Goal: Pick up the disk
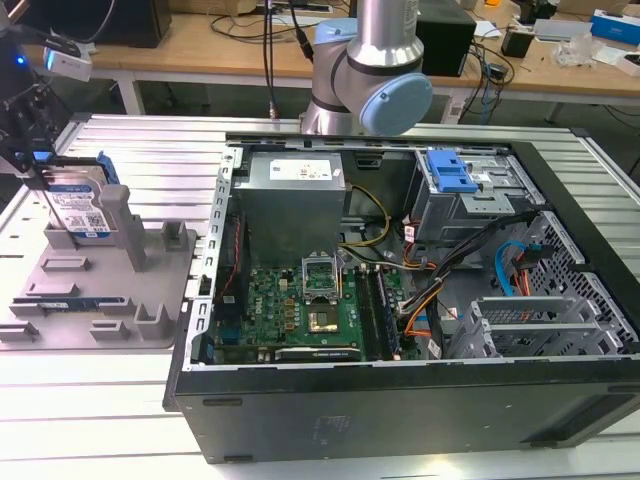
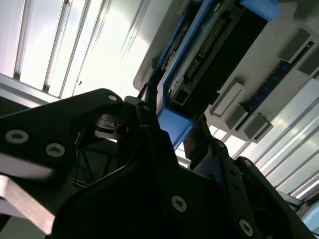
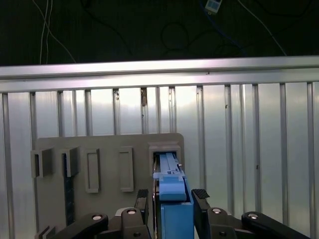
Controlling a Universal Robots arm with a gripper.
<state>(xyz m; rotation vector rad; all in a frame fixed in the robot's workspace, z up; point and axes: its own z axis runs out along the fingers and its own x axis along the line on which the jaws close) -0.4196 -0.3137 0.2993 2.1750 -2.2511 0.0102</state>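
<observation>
Far over on the exterior view's left, the gripper sits right on top of the disk. The disk stands on edge in a slot of the grey holder, label face out and blue rail along the top.

In the first wrist view one finger is at each broad face, so the jaws span the thin way and the rail runs straight out between them. They don't look fully closed on it, with a narrow gap I can make out on the left side. The second wrist view agrees — the rail's end pokes out between the two black fingers.

As far as I can judge, the disk is still seated in the slot, not lifted.

Further right is the open PC case, well apart from all this.
</observation>
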